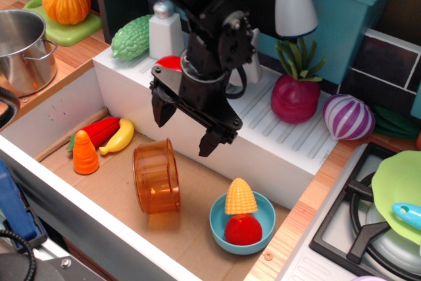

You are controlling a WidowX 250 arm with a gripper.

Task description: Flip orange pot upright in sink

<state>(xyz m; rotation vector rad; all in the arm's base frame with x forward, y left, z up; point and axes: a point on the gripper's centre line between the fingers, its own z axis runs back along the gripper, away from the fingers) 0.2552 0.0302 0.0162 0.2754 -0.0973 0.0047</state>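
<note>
White sink, orange pot sideways inside

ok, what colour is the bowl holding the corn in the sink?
Light blue. The bowl shows clearly in the observation.image view, on the sink floor.

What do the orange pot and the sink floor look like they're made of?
Orange pot: likely translucent glossy plastic, since the floor shows through its amber wall. Sink floor: matte brown, apparently cardboard, flat with no shine.
</note>
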